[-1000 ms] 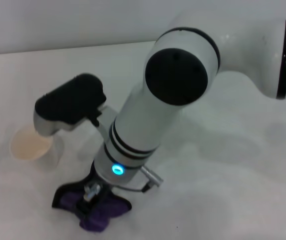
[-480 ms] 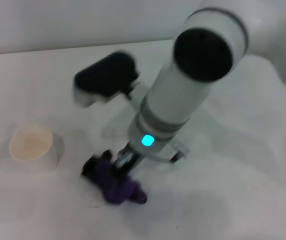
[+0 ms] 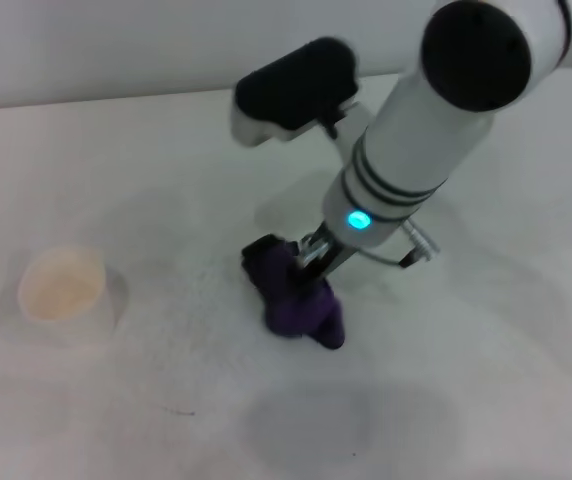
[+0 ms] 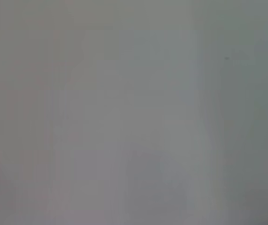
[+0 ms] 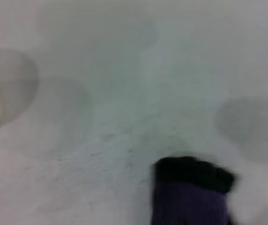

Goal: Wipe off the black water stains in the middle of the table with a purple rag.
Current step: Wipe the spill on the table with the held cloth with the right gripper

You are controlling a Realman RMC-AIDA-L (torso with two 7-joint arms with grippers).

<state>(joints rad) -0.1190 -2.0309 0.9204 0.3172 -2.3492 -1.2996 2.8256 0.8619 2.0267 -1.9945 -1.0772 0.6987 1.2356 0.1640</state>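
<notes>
Step in hand, as I judge it: the wipe itself. My right gripper (image 3: 311, 262) is down at the table (image 3: 486, 400), about mid-table and nearer the far edge than the near one, closed on the middle of the rag (image 3: 294, 298). Rag hangs bunched below the fingers and its lower end looks to touch the surface; contact cannot be confirmed under the cloth.

Rag orientation: long axis runs diagonally, from the black-edged end, toward the far-left corner, down to the purple end pointing at the near-right corner. Right wrist view shows the same black edge over purple cloth (image 5: 190, 197), with bare tabletop beyond it.

Stains: no dark blot found in any view. Only a faint thin mark (image 3: 178, 410) near the near edge, left of the rag, plus grey shadows. Either the blot lies under the rag or it is gone; cannot tell which.

Cup (image 3: 63, 288) stands near the left edge, well apart from the rag.

Left gripper: not in the head view, and its wrist view shows only a blank grey surface.

Next move, my judgement: keep the cloth pressed flat and drag it across mid-table crosswise to its long axis, then lift to check what lies beneath. Risk: the bunched rag rolls rather than wipes
</notes>
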